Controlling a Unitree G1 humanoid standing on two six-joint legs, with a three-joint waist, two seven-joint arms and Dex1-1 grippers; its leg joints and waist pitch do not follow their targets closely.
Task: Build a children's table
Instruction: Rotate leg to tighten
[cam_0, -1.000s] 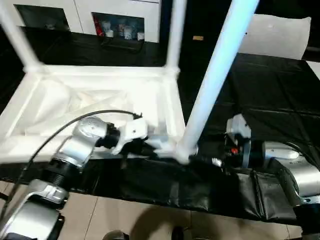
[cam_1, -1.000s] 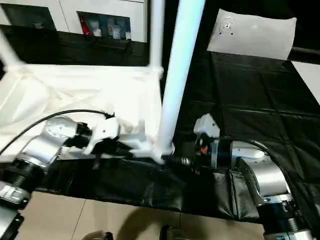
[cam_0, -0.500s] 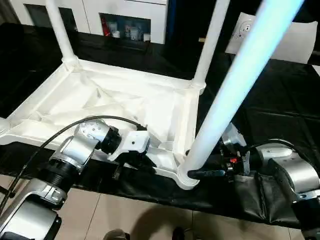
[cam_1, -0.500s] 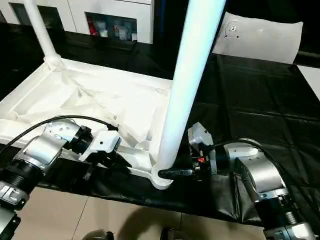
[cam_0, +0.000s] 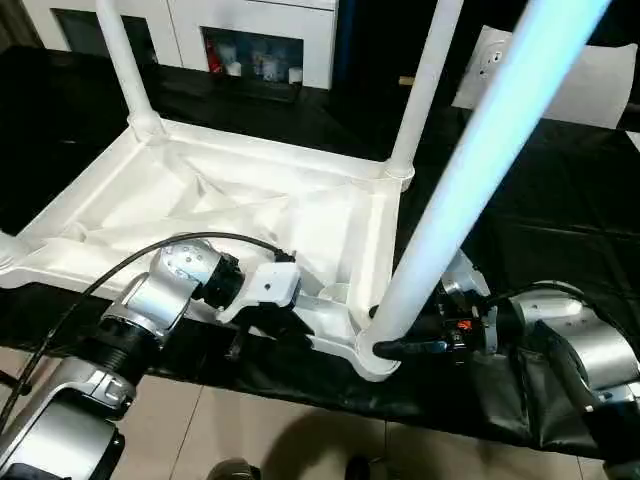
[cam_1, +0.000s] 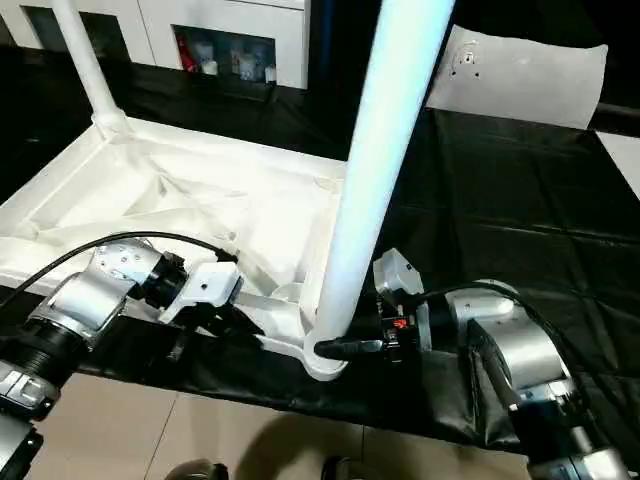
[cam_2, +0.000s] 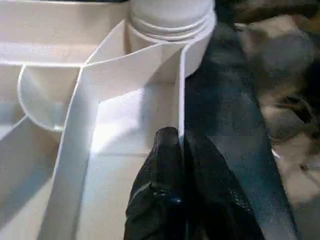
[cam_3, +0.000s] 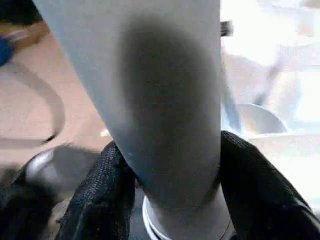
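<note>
Nearest you, the right gripper (cam_3: 167, 200) clasps the base of the near leg (cam_0: 470, 170), a finger on either side, just above its corner socket (cam_0: 375, 352). Keep that leg square to the socket and press straight down — don't lever it sideways. Beside the socket, your left gripper (cam_2: 177, 175) is pinched shut on the rim of the upturned table top (cam_0: 250, 205); hold that firm so the top can't slide. Beyond the socket, two far legs (cam_0: 120, 60) already stand seated — match their lean.
</note>
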